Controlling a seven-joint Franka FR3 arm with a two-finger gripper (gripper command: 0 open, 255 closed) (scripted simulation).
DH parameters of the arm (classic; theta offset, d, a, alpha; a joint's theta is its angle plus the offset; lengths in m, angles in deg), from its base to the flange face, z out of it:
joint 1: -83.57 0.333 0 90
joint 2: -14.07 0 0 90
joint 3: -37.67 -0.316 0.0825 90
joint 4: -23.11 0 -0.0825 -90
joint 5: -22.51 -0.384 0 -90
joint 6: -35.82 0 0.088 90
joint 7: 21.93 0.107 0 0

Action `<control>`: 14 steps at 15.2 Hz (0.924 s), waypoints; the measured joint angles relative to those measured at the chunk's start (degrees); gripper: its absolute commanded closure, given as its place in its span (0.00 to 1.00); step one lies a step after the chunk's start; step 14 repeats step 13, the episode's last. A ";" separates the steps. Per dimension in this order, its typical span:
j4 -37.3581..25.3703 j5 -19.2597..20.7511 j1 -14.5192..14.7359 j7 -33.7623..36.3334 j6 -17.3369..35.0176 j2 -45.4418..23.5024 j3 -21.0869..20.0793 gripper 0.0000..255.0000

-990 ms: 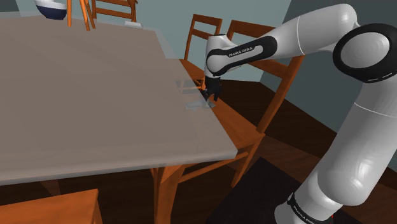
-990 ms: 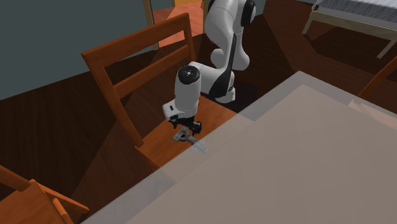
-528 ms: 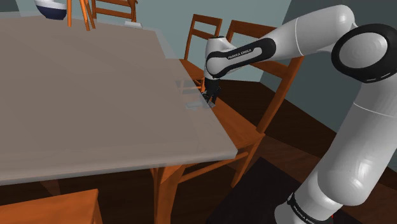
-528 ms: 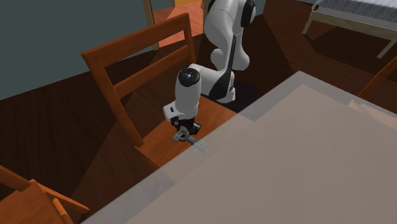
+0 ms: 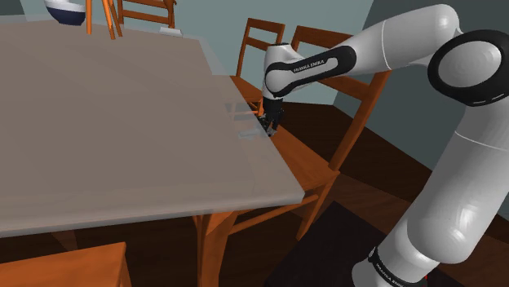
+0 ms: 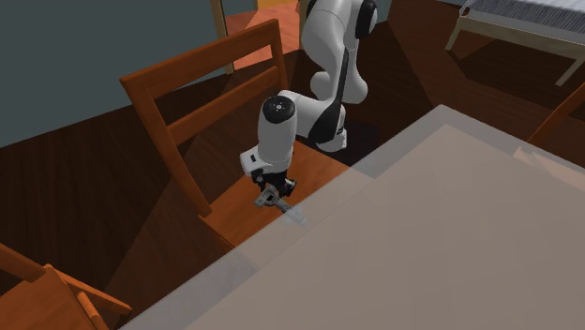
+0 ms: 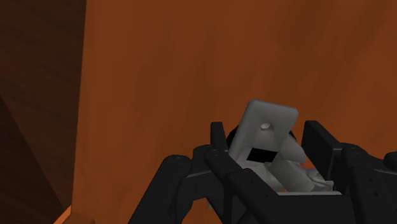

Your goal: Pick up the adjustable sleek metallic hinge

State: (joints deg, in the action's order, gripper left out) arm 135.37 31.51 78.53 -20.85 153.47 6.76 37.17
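Note:
The hinge (image 7: 264, 130) is a small grey metal plate with a hole and a dark slot. My gripper (image 7: 267, 151) is shut on it, one black finger (image 7: 219, 135) on each side. In the shoulder view the gripper (image 5: 269, 124) points down just off the grey table's (image 5: 122, 122) right edge, over an orange wooden chair seat (image 5: 306, 163). From the second exterior view the hinge (image 6: 275, 198) sticks out below the gripper (image 6: 274, 190), just above the seat (image 6: 234, 214).
The chair's tall slatted back (image 6: 202, 89) rises close beside the hand. More wooden chairs (image 5: 261, 37) stand along the table's far side. A blue and white bowl (image 5: 65, 10) sits at the table's far corner. A bed frame (image 6: 525, 23) stands farther off.
The fingers have closed on the hinge. The hand has stayed almost in place, shifting only slightly above the chair seat.

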 measured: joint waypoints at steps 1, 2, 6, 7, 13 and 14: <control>-0.76 -0.07 0.05 -0.04 -0.81 0.06 -0.05 1.00; -1.20 -0.12 0.06 -0.15 -1.44 0.25 -0.06 1.00; -3.31 -0.34 0.07 -0.62 -4.41 1.15 -0.08 1.00; -3.78 -0.37 0.08 -0.68 -5.02 1.28 -0.10 1.00; -6.71 -0.60 0.09 -1.28 -8.93 2.31 -0.12 1.00; -6.71 -0.60 0.09 -1.28 -8.93 2.31 -0.12 1.00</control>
